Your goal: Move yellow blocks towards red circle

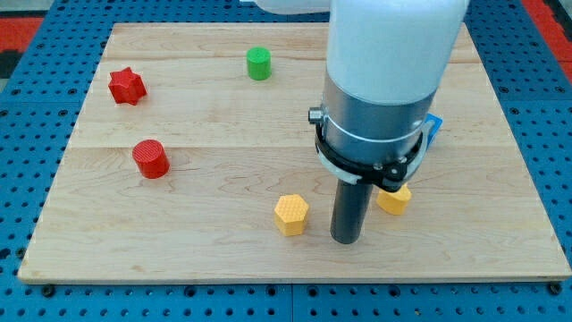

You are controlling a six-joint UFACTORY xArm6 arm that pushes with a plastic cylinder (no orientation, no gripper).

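No gripper fitted; my tip [346, 240] sits between yellow hexagon [291, 215] and a second yellow block [393, 199], so a leftward push toward red cylinder [151, 159] likely strands the latter.

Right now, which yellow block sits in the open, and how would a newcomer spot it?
Start at the wooden board and follow its bottom edge toward the middle. Just to the view's left of my tip stands the yellow hexagon block. Unlike the other yellow block, nothing hides it.
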